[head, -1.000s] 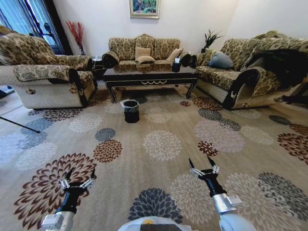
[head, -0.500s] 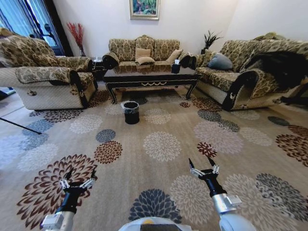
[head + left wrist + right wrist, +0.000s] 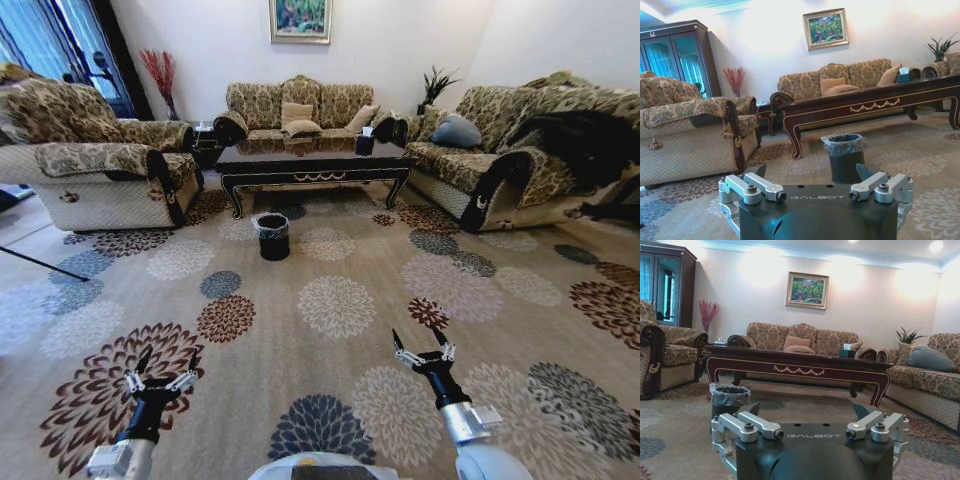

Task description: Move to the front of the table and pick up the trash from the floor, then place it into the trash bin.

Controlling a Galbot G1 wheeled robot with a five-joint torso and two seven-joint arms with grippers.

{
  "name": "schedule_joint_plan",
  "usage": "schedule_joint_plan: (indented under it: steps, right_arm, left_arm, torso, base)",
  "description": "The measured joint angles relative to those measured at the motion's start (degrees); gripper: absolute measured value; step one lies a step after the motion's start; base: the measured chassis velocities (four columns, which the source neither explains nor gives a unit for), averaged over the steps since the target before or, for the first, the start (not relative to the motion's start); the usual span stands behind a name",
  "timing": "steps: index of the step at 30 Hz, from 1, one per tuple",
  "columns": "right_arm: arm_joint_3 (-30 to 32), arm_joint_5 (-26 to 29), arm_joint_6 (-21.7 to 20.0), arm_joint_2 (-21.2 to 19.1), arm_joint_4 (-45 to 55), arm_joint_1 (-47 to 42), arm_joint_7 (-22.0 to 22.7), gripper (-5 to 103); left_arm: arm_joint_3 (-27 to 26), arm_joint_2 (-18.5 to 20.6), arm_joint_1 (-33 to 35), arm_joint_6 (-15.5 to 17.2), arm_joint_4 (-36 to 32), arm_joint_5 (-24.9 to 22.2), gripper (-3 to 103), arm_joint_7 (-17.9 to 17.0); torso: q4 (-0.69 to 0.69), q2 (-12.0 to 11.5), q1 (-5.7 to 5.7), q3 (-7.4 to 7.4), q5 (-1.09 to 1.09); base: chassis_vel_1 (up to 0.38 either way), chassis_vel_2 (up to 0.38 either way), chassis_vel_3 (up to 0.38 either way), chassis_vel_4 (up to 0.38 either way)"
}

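Observation:
The dark brown table (image 3: 315, 160) stands at the far end of the flowered carpet floor (image 3: 340, 300), between the sofas. The black trash bin (image 3: 272, 236), lined with a clear bag, sits on the carpet just in front of the table's left part. It also appears as the bin (image 3: 844, 157) and bin (image 3: 729, 397) in the wrist views, with the table (image 3: 870, 102) (image 3: 800, 365) behind it. My left gripper (image 3: 168, 358) (image 3: 812, 172) and right gripper (image 3: 416, 335) (image 3: 807, 409) hang low over the near carpet, both open and empty. The trash is out of view.
A patterned sofa (image 3: 95, 165) lines the left side, another sofa (image 3: 300, 100) stands behind the table, and a third sofa (image 3: 520, 150) lines the right. A tissue box (image 3: 366, 141) sits on the table. Wide open carpet lies between me and the bin.
The whole head view has shifted slightly, with bin and table sliding a little lower in the picture, so the camera has moved. Both grippers hold the same open pose.

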Motion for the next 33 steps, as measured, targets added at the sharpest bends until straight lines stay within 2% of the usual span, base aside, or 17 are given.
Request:
schedule_joint_plan:
  steps: [33]
  right_arm:
    - [0.0,0.0,0.0,0.0,0.0,0.0,0.0,100]
  left_arm:
    - [0.0,0.0,0.0,0.0,0.0,0.0,100,0.0]
  torso:
    - [0.0,7.59,2.33,5.25,0.0]
  base:
    - [0.0,0.0,0.0,0.0]
